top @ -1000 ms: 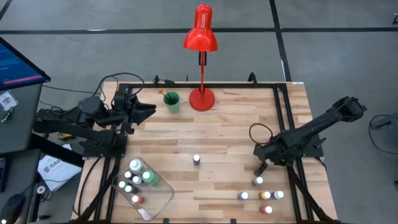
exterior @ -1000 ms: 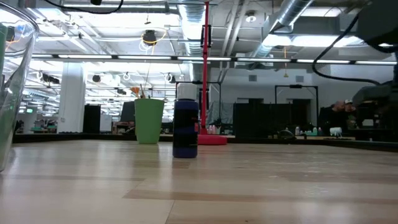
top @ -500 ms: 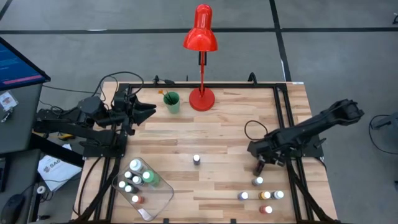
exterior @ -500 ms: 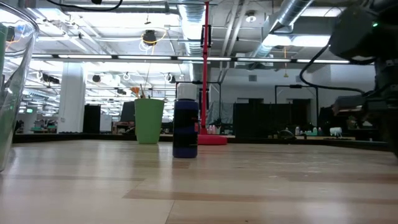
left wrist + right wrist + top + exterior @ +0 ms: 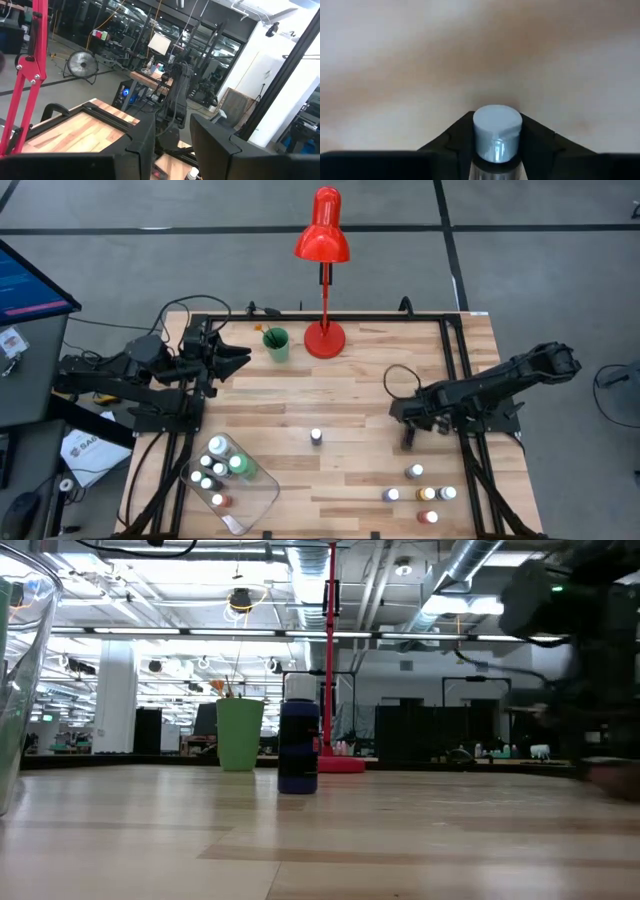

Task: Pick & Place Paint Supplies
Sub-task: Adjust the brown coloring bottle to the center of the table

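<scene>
My right gripper stands at the table's right middle, pointing down, shut on a small paint bottle with a white cap. A dark blue paint bottle stands alone mid-table on its base. Several more bottles stand at the near right. Other bottles, one a larger green one, sit in the clear tray at the near left. My left gripper waits open above the far left, close to the green cup. My right gripper pinches the small bottle between its two fingers, one on each side, at and just behind the white cap. The fingers come from above, pointing down. Whether the bottle is clear of the table I cannot tell.
A red desk lamp stands at the far middle, next to the green cup, which holds thin brushes. A black frame edges the table's far and right sides. Bare wood lies between the lone bottle and the lamp.
My right gripper has moved toward the table's left edge and a little toward the far edge, away from the group of bottles at the near right, which stay where they were.
</scene>
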Controlling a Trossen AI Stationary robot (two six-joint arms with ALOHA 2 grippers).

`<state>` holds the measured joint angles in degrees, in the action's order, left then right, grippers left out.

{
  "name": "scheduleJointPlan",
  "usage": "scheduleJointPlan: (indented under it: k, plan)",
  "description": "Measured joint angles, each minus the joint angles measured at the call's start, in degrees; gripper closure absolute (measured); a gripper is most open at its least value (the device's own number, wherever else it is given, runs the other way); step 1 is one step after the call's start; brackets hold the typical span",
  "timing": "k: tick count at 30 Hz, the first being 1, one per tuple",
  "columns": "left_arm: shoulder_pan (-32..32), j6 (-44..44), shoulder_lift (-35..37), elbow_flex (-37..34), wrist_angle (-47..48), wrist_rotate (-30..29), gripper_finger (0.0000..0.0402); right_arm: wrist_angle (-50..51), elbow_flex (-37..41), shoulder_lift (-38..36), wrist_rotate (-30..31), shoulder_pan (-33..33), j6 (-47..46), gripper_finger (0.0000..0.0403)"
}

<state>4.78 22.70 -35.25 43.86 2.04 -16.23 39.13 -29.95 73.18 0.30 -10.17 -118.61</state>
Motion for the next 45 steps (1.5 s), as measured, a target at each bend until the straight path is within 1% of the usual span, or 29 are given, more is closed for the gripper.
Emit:
scheduleJointPlan:
  k: [3,5,8,9,11,14,17,19,21,23,26,29,32,35,37,43,45]
  plan:
    - [0.0,0.0,0.0,0.0,0.0,0.0,0.0289,0.1,-2.4,0.0,8.2,0.4,4.3,0.0284]
    - [0.0,0.0,0.0,0.0,0.0,0.0,0.0289,-1.4,-4.1,0.0,14.5,0.5,10.3,0.0292]
    - [0.0,0.0,0.0,0.0,0.0,0.0,0.0289,-9.9,-6.6,0.0,25.9,0.7,24.9,0.0292]
    - [0.0,0.0,0.0,0.0,0.0,0.0,0.0289,-12.9,-7.2,0.0,28.7,0.7,29.9,0.0289]
    - [0.0,0.0,0.0,0.0,0.0,0.0,0.0289,-20.0,-8.3,0.9,33.3,0.5,40.9,0.0278]
    - [0.0,0.0,0.0,0.0,0.0,0.0,0.0289,-33.3,-9.3,2.9,38.6,-0.2,59.7,0.0269]
    - [0.0,-0.6,-0.1,0.0,0.0,-0.1,0.0289,-45.8,-9.6,7.0,39.8,-0.4,75.0,0.0281]
    - [0.0,-1.3,-0.1,0.0,0.0,-0.1,0.0289,-54.6,-9.6,11.0,39.6,-0.7,81.9,0.0292]
    - [0.0,-1.3,-0.1,0.0,0.0,-0.3,0.0289,-63.2,-9.6,15.4,39.1,-1.0,87.7,0.0292]
    - [0.0,-1.4,-0.1,0.0,0.0,-0.3,0.0289,-70.4,-9.6,19.7,39.1,-1.2,90.3,0.0288]
    - [0.0,-1.4,-0.1,0.0,0.0,-0.3,0.0289,-77.6,-9.7,25.4,38.8,-1.2,90.7,0.0268]
    - [0.0,-1.4,-0.1,0.0,0.0,-0.3,0.0289,-79.3,-11.3,30.6,38.8,-1.3,91.9,0.0262]
    - [0.0,-1.4,-0.2,0.0,0.0,-1.0,0.0289,-80.6,-14.6,34.8,37.9,-1.4,96.7,0.0278]
    - [0.0,-1.5,-0.2,0.0,0.0,-2.0,0.0289,-80.6,-18.3,37.3,34.8,-1.4,102.2,0.0292]
    - [0.0,-1.5,-0.3,0.0,0.0,-2.8,0.0289,-79.6,-20.1,38.0,34.1,-1.4,104.1,0.029]
    - [0.0,-1.5,-1.2,0.0,0.0,-3.5,0.0289,-76.4,-21.9,37.4,34.2,-1.4,105.1,0.024]
    - [0.0,-1.5,-1.7,0.0,0.0,-3.5,0.0289,-76.4,-22.0,37.3,34.2,-1.4,105.2,0.0233]
